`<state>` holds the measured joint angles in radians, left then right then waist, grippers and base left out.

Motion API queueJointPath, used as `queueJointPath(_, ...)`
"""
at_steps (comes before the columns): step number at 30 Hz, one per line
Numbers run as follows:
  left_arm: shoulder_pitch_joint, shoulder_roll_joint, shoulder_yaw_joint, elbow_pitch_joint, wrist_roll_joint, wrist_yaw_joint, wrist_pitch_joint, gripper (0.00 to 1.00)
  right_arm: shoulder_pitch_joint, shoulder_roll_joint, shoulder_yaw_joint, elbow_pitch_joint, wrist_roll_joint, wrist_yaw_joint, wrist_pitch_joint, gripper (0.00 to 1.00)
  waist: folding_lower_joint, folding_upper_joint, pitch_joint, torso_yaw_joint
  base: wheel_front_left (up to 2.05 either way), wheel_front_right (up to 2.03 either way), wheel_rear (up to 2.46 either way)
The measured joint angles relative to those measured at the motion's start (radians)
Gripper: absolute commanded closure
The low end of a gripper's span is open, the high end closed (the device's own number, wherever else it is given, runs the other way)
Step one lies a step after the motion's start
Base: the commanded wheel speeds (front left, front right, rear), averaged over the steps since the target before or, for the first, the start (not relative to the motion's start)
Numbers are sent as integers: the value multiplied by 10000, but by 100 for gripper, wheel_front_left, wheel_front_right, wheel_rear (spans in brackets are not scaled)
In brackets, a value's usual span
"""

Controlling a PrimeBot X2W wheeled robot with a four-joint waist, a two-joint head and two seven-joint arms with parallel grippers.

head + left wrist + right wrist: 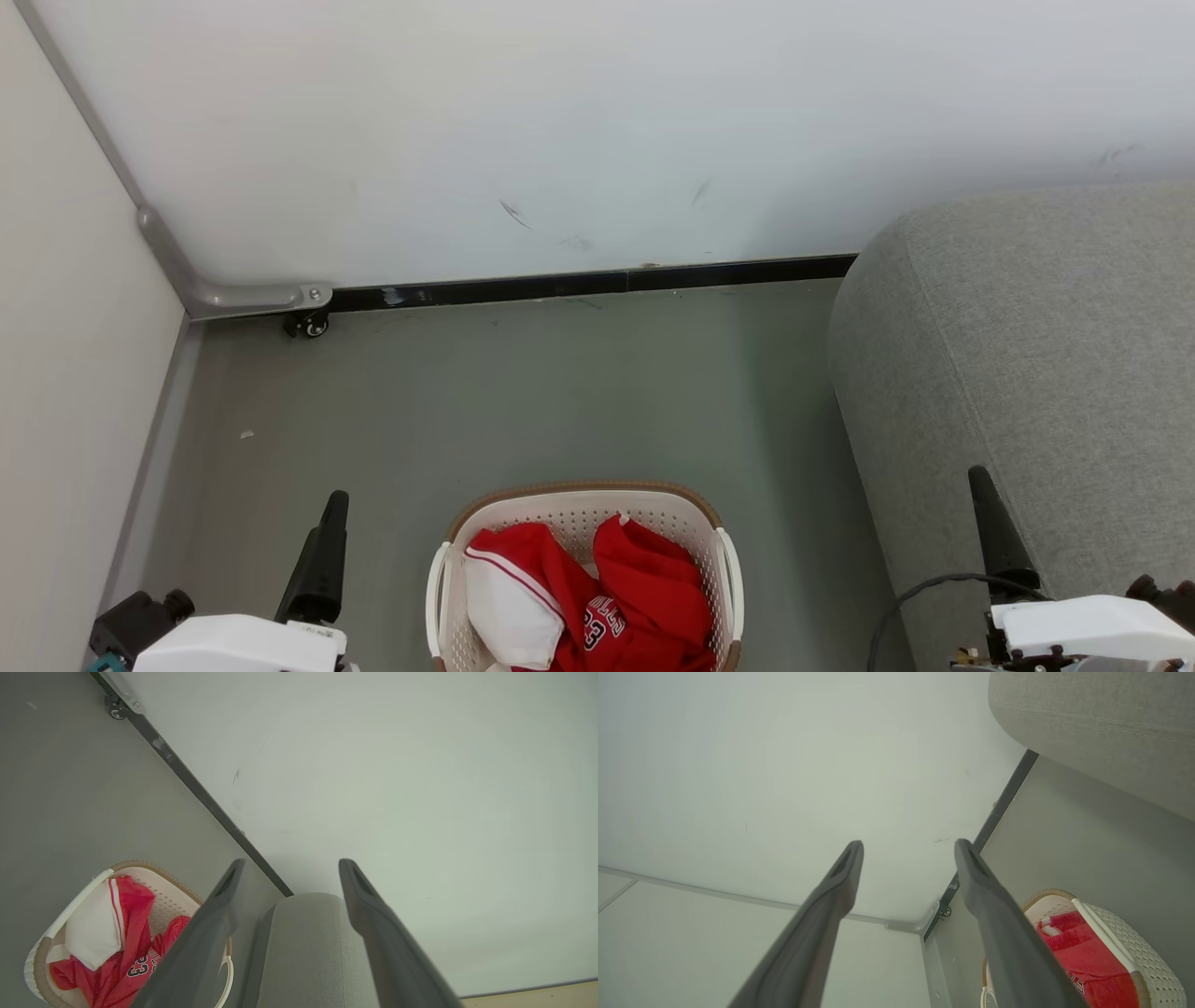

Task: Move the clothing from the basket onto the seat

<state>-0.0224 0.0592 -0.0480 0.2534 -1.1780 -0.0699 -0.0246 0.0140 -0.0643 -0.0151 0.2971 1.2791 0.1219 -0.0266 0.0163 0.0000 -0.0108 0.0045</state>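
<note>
Showing a readable "23", the red clothing (644, 588) lies in the basket (579, 493) at six o'clock, open floor (560, 392) toward twelve, the seat (1027, 355) edge at three, left gripper (292, 863) and right gripper (908, 844) both spread wide, empty.

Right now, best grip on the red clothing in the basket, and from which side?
Pinch the raised red fold of the clothing by the far wall of the basket, straight down from above. The walls enclose the pile all round, and that fold looks higher than the white panel, so it should bunch easily.
</note>
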Motion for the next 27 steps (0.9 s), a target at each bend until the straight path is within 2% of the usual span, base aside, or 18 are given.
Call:
queueJointPath(5, -22, 12, -261, -192, 978, 190, -173, 0, -55, -81, 167, -2, -976, 0, -146, 0, 11, 0, -9, 11, 0, 0, 0)
queueJointPath(11, -22, 48, -531, -370, 2015, 407, -364, 0, -193, -142, 224, -21, -1983, 8, -328, 0, 3, 0, 0, 23, 0, 0, 0)
queueJointPath(27, -16, 272, -1269, -780, 5124, 1239, -936, 0, -190, -42, 276, -19, -4890, 10, -846, 0, -126, 0, 92, 60, 0, 0, 0)
